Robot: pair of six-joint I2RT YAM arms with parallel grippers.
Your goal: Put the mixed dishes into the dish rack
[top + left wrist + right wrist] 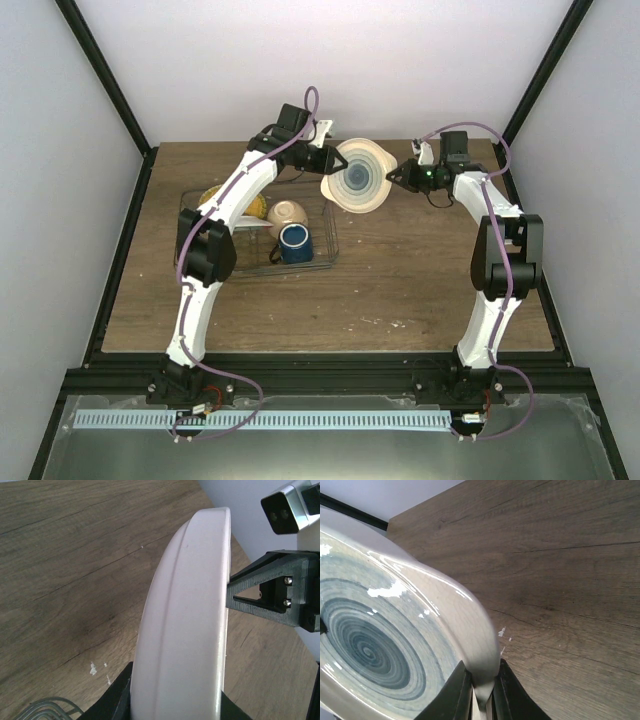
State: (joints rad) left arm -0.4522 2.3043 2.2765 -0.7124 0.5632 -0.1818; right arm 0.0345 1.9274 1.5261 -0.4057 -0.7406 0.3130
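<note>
The pale whitish plate (pixel 358 175) with a blue-grey spiral hangs tilted in the air just beyond the far right corner of the dish rack (pixel 332 240). My left gripper (pixel 323 160) is shut on its left rim; the rim (pixel 185 630) sits between my jaws (pixel 175 707). My right gripper (pixel 393 178) is shut on its right rim (pixel 470 630), pinched at the bottom of the right wrist view (pixel 482 692). In the rack lie the cream bowl (pixel 286 214), the dark blue mug (pixel 295 243) and the yellow-orange plate (pixel 257 208). The red plate is not in view.
The left arm (pixel 210 240) reaches over the rack and hides its left part. A bit of rack wire (pixel 47 709) shows at the bottom left of the left wrist view. Brown wood table (pixel 420 280) lies right of the rack. Black frame posts (pixel 540 60) stand at the far corners.
</note>
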